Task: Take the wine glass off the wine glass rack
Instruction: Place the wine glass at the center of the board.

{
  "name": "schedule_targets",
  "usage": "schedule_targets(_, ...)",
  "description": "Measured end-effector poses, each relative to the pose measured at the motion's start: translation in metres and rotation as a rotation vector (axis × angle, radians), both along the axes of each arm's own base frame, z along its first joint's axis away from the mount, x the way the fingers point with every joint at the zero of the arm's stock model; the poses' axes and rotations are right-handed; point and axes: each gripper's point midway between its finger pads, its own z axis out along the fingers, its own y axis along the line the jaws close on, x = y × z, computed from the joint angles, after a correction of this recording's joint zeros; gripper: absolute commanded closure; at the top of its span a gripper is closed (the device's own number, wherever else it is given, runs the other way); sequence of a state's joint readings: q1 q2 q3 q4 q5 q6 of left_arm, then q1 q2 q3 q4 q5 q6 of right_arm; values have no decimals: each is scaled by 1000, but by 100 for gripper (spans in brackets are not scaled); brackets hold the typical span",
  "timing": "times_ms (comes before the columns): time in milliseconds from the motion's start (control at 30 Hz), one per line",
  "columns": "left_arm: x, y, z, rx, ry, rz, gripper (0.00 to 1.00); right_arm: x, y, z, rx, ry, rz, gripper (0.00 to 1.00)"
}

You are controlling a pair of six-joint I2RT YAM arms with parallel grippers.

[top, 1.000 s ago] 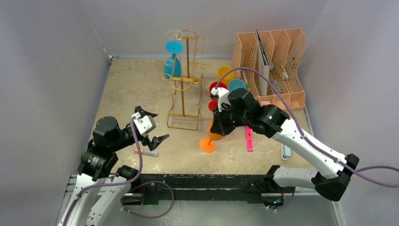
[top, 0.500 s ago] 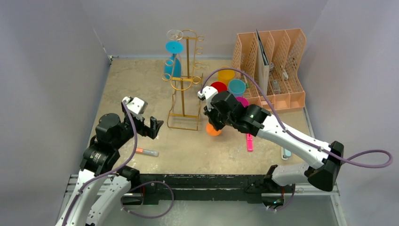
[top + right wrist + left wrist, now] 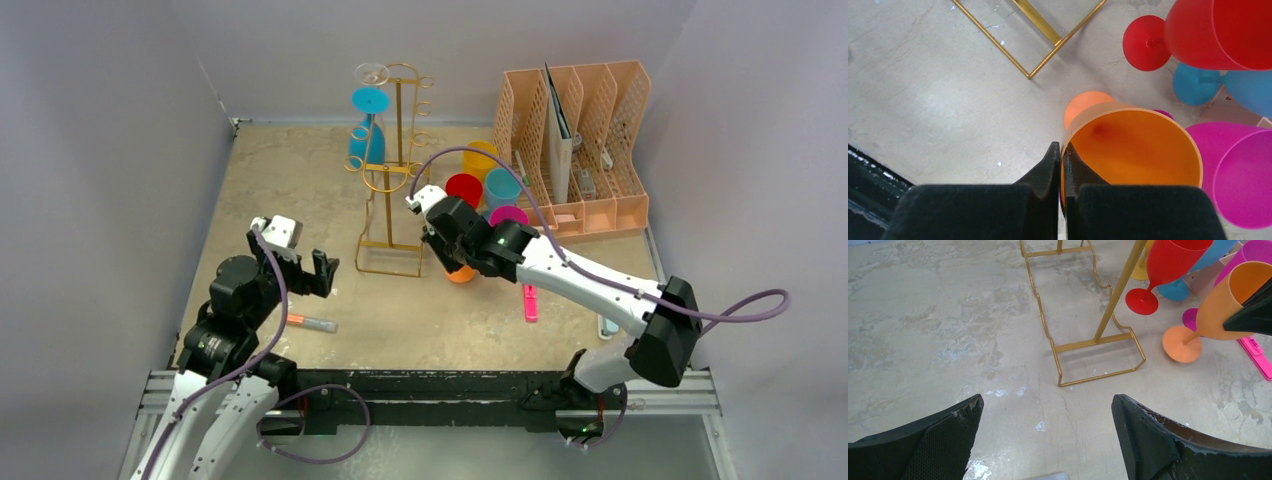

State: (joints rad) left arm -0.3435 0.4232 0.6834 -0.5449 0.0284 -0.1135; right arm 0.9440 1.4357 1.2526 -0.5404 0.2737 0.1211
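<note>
From above: the gold rack (image 3: 398, 185) stands mid-table (image 3: 290, 180), a blue wine glass (image 3: 365, 140) hanging upside down on its left side, a clear glass (image 3: 371, 73) faint at the top; the right hand (image 3: 447, 252) hides most of the orange wine glass (image 3: 463, 273), off the rack, just right of its base; the left hand (image 3: 297, 265) gapes wide, holding nothing; anything written in the peach organiser (image 3: 580, 150) is too small to read. Left wrist: the orange wine glass tilts beside the rack's base. Right wrist: fingers pinched on its rim; red glass (image 3: 1208, 30) and pink glass (image 3: 1243, 175) cut off.
</note>
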Motion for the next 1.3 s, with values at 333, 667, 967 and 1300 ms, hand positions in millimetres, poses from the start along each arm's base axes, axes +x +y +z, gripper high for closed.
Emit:
schedule_targets(333,5,0,-7,14,28,10,2,20,-6,-24,-42,27,-71,100)
schedule_targets(667,6,-1,-10,17,42,5,2,32,-5,-25,-10,17,-114,99)
schedule_targets(967,6,-4,-16,23,70,-10,2,39,-5,-24,24,27,-136,94)
schedule_targets(1300,6,-5,-16,22,71,-15,2,36,-5,-26,19,49,-136,83)
